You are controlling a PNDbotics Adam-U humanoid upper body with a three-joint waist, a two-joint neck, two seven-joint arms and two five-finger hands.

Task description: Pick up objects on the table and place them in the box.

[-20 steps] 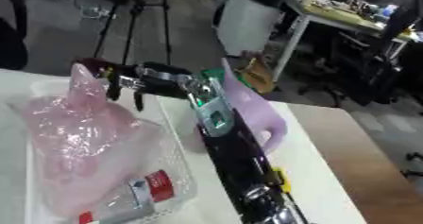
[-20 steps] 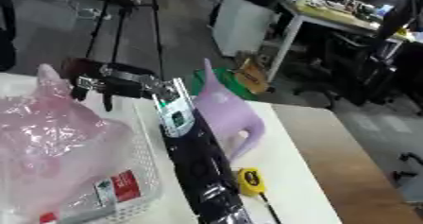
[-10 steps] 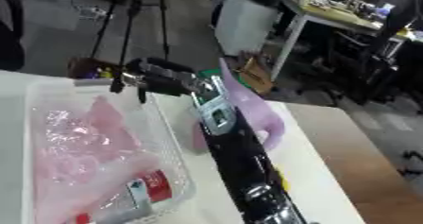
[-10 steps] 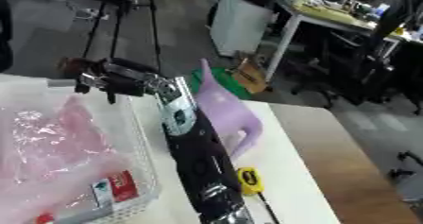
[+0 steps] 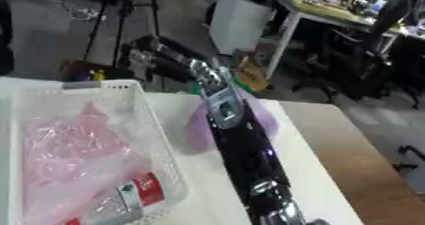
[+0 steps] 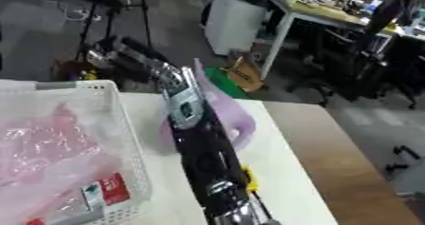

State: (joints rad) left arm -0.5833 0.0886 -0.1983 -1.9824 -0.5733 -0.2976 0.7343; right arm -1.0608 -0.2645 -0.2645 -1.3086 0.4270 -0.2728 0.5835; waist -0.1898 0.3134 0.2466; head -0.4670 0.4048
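Beyond the far edge of the table (image 5: 324,138), the right hand (image 5: 149,53) hangs out past the white basket (image 5: 162,138) with nothing visibly in it, though blur leaves me unable to tell whether its fingers are straight or curled. Its arm stretches diagonally across the tabletop, held in the air above a lilac jug (image 6: 228,112) that stands just beside the basket. That closeness is the main hazard: if the arm swings or draws back carelessly, it could knock the jug over or push it off the far edge, and a sweep leftward could catch the basket's rim and drag it. Inside the basket sit a crumpled pink plastic bag (image 5: 70,153) filling most of it and a bottle with a red label (image 5: 137,195) lying near the front corner. A small yellow object (image 6: 249,185) rests on the table beside the arm, not yet collected. No left hand shows in either view.
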